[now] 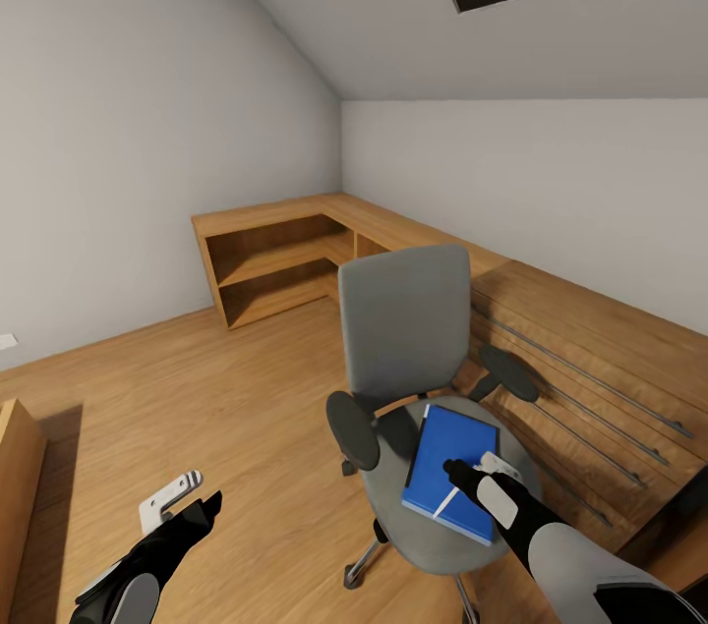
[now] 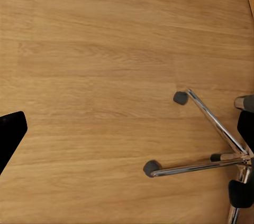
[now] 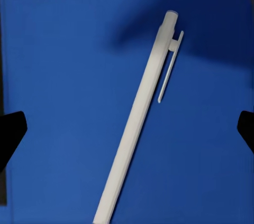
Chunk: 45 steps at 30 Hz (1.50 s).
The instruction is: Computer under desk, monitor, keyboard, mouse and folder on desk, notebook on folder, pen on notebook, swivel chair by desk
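Observation:
The swivel chair (image 1: 405,329) stands in the middle of the room, grey seat toward me and back facing away. A bright blue folder (image 1: 447,452) lies flat on its seat, with the thin white pen (image 1: 447,504) resting on top. My right gripper (image 1: 479,469) hovers open just above the folder. In the right wrist view the pen (image 3: 138,118) lies slantwise on the blue folder (image 3: 58,65), between the widely spread fingertips (image 3: 10,134). My left gripper (image 1: 187,498) hangs open over bare floor left of the chair. The left wrist view catches the chair's chrome base (image 2: 211,165) and castors.
A light wooden dresser (image 1: 590,378) with long bar handles runs close along the chair's right side. Low wooden corner shelving (image 1: 285,260) sits against the far walls. Another wooden piece (image 1: 15,486) stands at the left edge. Wooden floor (image 1: 216,388) stretches to the left.

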Tool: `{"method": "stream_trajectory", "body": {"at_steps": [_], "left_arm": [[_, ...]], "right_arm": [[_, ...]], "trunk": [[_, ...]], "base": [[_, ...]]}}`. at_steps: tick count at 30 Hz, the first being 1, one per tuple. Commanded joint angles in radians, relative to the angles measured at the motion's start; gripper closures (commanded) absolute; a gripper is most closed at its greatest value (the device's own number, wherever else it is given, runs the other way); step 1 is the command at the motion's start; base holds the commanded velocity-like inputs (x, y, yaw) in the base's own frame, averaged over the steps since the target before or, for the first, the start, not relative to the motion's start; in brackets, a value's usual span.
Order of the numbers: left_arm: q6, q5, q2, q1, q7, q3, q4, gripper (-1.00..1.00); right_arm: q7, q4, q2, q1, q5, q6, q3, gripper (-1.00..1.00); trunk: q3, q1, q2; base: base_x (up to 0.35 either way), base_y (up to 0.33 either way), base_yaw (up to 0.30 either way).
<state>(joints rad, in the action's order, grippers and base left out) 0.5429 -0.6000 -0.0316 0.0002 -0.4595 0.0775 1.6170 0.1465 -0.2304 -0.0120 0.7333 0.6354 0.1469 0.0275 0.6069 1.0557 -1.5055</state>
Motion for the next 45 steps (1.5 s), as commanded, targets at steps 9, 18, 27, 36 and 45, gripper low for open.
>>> {"method": "stream_trajectory", "body": {"at_steps": [9,18,27,36,45], "left_arm": [[0.003,-0.011,-0.001,0.000,-0.007,-0.004,0.002,-1.00],[0.002,-0.011,-0.001,0.000,-0.007,-0.004,0.002,-1.00],[0.002,-0.011,-0.001,0.000,-0.007,-0.005,0.002,-1.00],[0.002,-0.011,-0.001,0.000,-0.007,-0.020,0.002,-1.00],[0.000,-0.011,-0.002,0.000,-0.007,-0.022,0.002,-1.00]], "right_arm": [[0.016,-0.003,0.000,0.000,0.004,0.004,0.003,-1.00],[0.016,-0.003,0.000,0.000,0.003,0.001,0.003,-1.00],[0.016,-0.003,0.000,0.000,0.003,0.001,0.005,-1.00],[0.016,-0.003,0.000,0.000,0.002,0.001,0.005,-1.00],[0.016,-0.003,0.000,0.000,0.002,0.000,0.005,-1.00]], "trunk": [[0.001,0.000,0.000],[0.016,0.019,-0.035],[0.023,0.027,-0.049],[0.032,0.038,-0.070],[0.041,0.050,-0.091]], "base": [[0.000,0.000,0.000],[0.000,0.000,0.000],[0.000,0.000,0.000],[0.000,0.000,0.000],[0.000,0.000,0.000]]}}
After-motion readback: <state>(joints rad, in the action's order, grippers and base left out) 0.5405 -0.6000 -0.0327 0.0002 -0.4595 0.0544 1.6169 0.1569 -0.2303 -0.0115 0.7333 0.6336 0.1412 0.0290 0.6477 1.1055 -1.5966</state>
